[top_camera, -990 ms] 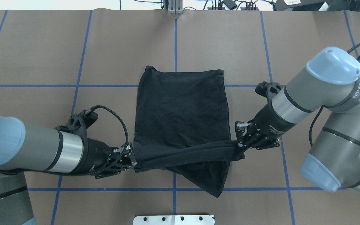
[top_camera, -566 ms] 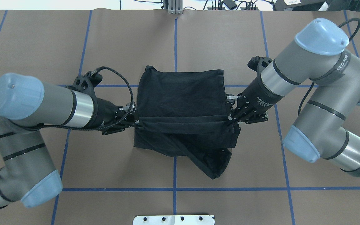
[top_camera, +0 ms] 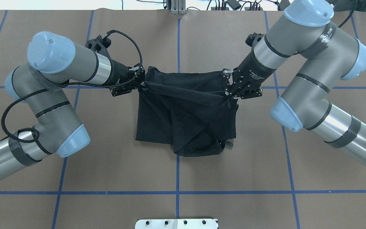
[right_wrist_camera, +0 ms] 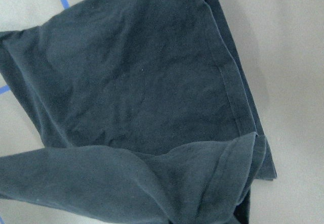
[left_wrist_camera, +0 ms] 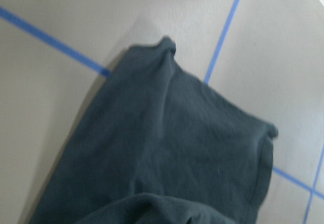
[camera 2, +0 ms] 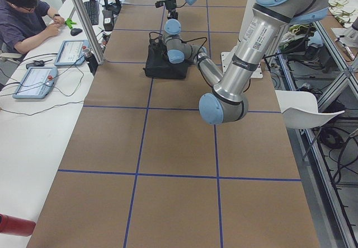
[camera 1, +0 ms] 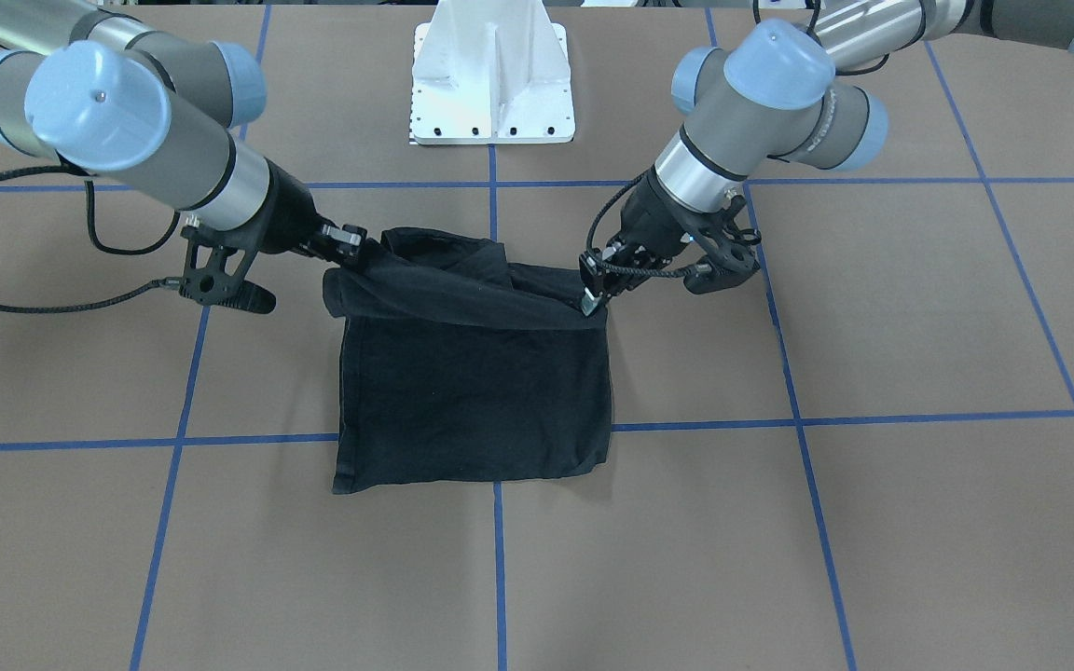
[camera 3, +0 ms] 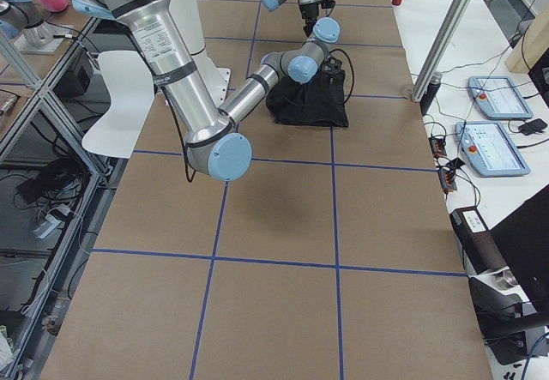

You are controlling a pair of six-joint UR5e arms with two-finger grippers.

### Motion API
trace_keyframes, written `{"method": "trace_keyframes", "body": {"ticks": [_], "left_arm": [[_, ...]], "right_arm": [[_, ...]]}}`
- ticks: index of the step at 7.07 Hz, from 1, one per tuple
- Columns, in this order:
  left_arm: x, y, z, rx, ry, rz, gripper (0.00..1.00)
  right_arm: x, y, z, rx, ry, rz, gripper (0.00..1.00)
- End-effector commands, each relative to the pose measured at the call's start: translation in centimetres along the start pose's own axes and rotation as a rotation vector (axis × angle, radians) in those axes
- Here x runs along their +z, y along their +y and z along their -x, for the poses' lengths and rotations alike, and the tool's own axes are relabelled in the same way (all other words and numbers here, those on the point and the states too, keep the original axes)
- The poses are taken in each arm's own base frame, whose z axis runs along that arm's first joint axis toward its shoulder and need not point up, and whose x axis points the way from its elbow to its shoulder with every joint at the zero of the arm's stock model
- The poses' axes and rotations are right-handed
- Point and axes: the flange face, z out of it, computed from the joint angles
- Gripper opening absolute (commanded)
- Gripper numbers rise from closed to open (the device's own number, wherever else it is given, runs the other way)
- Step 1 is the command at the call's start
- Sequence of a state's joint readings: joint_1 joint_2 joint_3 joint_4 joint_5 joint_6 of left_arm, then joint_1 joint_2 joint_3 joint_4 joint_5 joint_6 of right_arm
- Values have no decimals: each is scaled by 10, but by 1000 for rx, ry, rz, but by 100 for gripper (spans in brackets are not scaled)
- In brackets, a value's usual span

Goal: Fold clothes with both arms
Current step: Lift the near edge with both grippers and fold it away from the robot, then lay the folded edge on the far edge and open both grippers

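Note:
The black T-shirt (top_camera: 186, 121) lies partly folded at the table's middle, plain black side showing, no graphic visible. My left gripper (top_camera: 141, 84) is shut on the shirt's edge at its far left corner. My right gripper (top_camera: 230, 92) is shut on the edge at the far right. A lifted band of cloth stretches between them above the shirt's far part. In the front-facing view the shirt (camera 1: 472, 401) hangs from my left gripper (camera 1: 590, 298) and right gripper (camera 1: 351, 250). Both wrist views show cloth and table: left (left_wrist_camera: 167, 148), right (right_wrist_camera: 142, 97).
The white pedestal mount (camera 1: 492, 84) stands at the robot's side of the brown table, which is marked with blue tape lines (top_camera: 177, 171). An operator (camera 2: 25, 15) sits at a side desk with tablets (camera 2: 36, 81), off the table.
Both grippers have moved away from the robot, carrying the shirt's near edge over the rest of it toward its far edge. Both stay shut on the cloth.

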State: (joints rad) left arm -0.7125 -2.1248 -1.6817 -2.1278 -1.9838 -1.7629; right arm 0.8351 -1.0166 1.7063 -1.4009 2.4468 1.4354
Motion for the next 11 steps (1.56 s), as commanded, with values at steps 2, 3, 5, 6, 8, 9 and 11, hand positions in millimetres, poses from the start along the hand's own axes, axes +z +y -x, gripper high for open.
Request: {"method": "trace_keyframes", "body": {"ticks": [2,3,5,6,8,9,11], "left_arm": [[36,-36,-8,-16,-11,-30,0],[55,-44,-15,-16,-11,-31,0],[84,-68,-3,-14,6,-38,0],[85,-79,2,-23,-1,-51,0],[92,-91,2,-28,-1,-101,0],[101,-95,2,-22,12,-99,0],[105,-96,-12,-18,25,-98,0]], "right_arm": [[18,-70,22,31,5,-43,0],[22,-84,35,43,16,-62,0],[34,-105,45,24,8,-80,0],[40,-116,42,16,3,-96,0],[52,-129,34,38,29,-119,0],[56,-135,29,48,41,-128,0],[57,-136,29,52,43,-128,0]]}}
